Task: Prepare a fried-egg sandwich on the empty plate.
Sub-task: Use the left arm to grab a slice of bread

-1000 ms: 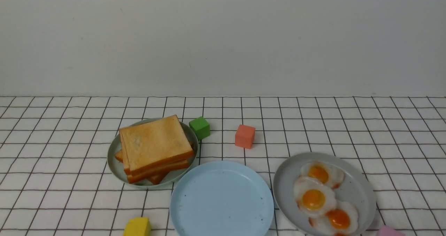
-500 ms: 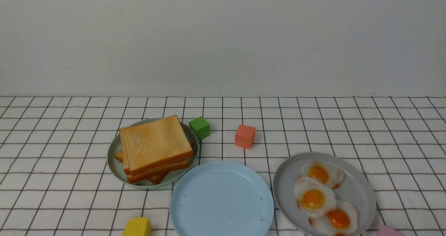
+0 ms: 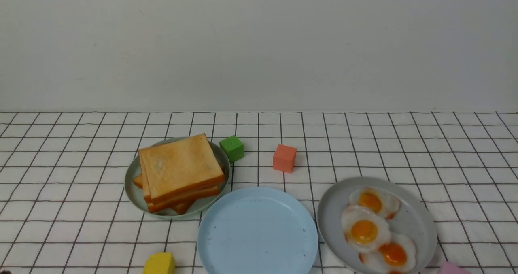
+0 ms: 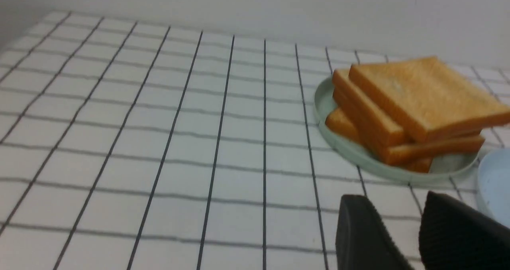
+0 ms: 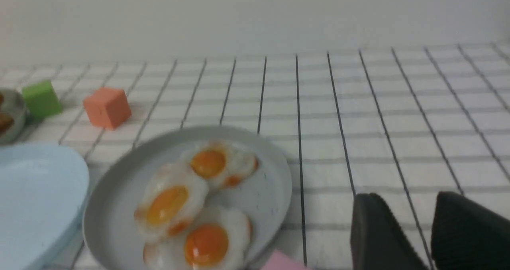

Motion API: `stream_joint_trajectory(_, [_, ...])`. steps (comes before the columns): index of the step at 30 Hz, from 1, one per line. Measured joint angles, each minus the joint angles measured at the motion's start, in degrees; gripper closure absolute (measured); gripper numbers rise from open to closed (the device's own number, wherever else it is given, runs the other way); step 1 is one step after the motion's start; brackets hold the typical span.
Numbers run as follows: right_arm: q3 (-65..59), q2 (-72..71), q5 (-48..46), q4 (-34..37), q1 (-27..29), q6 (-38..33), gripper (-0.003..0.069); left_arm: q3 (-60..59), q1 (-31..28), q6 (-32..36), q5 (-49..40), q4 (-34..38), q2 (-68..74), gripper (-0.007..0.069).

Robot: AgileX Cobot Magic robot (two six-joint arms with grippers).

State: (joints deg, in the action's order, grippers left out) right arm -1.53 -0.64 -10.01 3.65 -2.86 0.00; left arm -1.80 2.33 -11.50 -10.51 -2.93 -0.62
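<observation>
Front view shows neither arm. The left wrist view has the left tool [image 4: 396, 198] hovering low over the table, its two black fingers slightly spread and holding nothing.

Left of the table's middle, a round grey-green plate [image 3: 133, 187] carries a skewed pile of square golden toast slices [image 3: 178, 168]. A yellow foam block [image 3: 160, 264] sits at the near edge and a green cube [image 3: 232, 147] just beside that plate's far rim. The round pale sky-blue speckled plate [image 3: 257, 229] lies bare at the middle of the near edge, close between its two neighbours. No bread or egg is on it yet. A coral cube [image 3: 284, 158] stands farther back.

Toward the right, a round grey plate [image 3: 419, 219] holds three overlapping white fried eggs with orange yolks [image 3: 364, 230], and a pink block [image 3: 451, 269] sits at the near edge. The right tool [image 5: 409, 196] is likewise parted and carrying nothing.

Likely risks:
- A pinch on the crooked pile may lift two slices or drag its plate into the blue one.
- Lifting one egg may pull an overlapping neighbour along.
- A low approach could knock the blocks.
</observation>
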Motion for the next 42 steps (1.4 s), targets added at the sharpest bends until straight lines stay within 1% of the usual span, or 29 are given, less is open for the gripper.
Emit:
stream_joint_trajectory(1, [0.0,0.0,0.0,0.0,0.0,0.0,0.0418,0.0,0.0,0.0,0.4,0.0,0.0,0.0386])
stream_joint_trajectory(2, [0.0,0.0,5.0,0.0,0.0,0.0,0.0418,0.0,0.0,0.0,3.1,0.0,0.0,0.0386])
stream_joint_trajectory(6, [0.0,0.0,13.7,0.0,0.0,0.0,0.0418,0.0,0.0,0.0,6.2,0.0,0.0,0.0386])
stream_joint_trajectory(9, [0.0,0.0,16.4,0.0,0.0,0.0,0.0418,0.0,0.0,0.0,6.2,0.0,0.0,0.0386])
stream_joint_trajectory(14, [0.0,0.0,18.2,0.0,0.0,0.0,0.0418,0.0,0.0,0.0,6.5,0.0,0.0,0.0386])
stream_joint_trajectory(16, [0.0,0.0,20.1,0.0,0.0,0.4,0.0418,0.0,0.0,-0.2,8.8,0.2,0.0,0.0386])
stream_joint_trajectory(18, [0.0,0.0,21.3,0.0,0.0,2.2,0.0418,0.0,0.0,-1.5,11.2,1.1,0.0,0.0386])
stream_joint_trajectory(21, [0.6,0.0,22.1,0.0,0.0,6.3,0.0418,0.0,0.0,-8.4,20.0,4.4,0.0,0.0386])
stream_joint_trajectory(24, [4.6,0.5,20.7,0.0,0.0,9.3,0.0418,0.0,0.0,-11.6,28.6,5.8,0.0,0.0386])
stream_joint_trajectory(26, [9.4,2.7,19.9,0.1,0.0,11.2,0.0418,1.2,0.0,-12.9,30.6,6.2,0.5,0.0386])
stream_joint_trajectory(28, [15.0,6.7,18.6,0.5,0.0,12.7,0.0418,4.8,0.0,-14.6,30.3,6.4,2.5,0.0386])
stream_joint_trajectory(30, [23.8,12.0,16.1,0.8,0.0,14.1,0.0418,9.9,0.0,-16.7,28.4,6.5,5.8,0.0386])
stream_joint_trajectory(31, [25.6,13.3,15.4,0.9,0.0,14.4,0.0418,12.1,0.0,-17.3,27.5,6.5,7.1,0.0386])
stream_joint_trajectory(32, [34.1,19.4,11.1,1.1,0.0,14.8,0.0418,19.5,0.0,-18.6,23.9,6.4,11.0,0.0386])
stream_joint_trajectory(33, [37.0,21.4,9.3,1.0,0.0,14.8,0.0418,22.0,0.0,-18.9,21.6,6.3,13.0,0.0386])
stream_joint_trajectory(34, [43.2,26.0,4.4,1.0,0.0,14.7,0.0418,28.2,0.0,-19.2,17.6,6.3,16.2,0.0386])
stream_joint_trajectory(35, [45.7,27.9,2.0,0.7,0.0,14.3,0.0418,30.8,0.0,-19.3,14.5,6.3,18.4,0.0386])
stream_joint_trajectory(36, [50.1,31.6,-2.8,0.0,0.0,13.5,0.0418,35.8,0.0,-19.4,9.5,6.4,21.7,0.0386])
stream_joint_trajectory(38, [55.1,36.7,-8.8,-1.0,0.0,12.0,0.0418,42.5,0.0,-19.5,1.8,6.8,26.6,0.0386])
stream_joint_trajectory(39, [55.9,37.7,-9.7,-1.2,0.0,11.8,0.0418,43.8,0.0,-19.5,1.0,6.8,27.2,0.0386])
stream_joint_trajectory(40, [57.8,41.3,-12.4,-2.5,0.0,10.3,0.0418,47.8,0.0,-19.5,-5.0,6.8,31.6,0.0386])
stream_joint_trajectory(41, [58.2,41.7,-12.6,-2.9,0.0,10.0,0.0418,48.2,0.0,-19.5,-6.3,6.8,32.6,0.0386])
stream_joint_trajectory(42, [58.7,43.8,-13.3,-4.0,0.0,9.0,0.0418,50.1,0.0,-19.5,-9.6,6.7,35.8,0.0386])
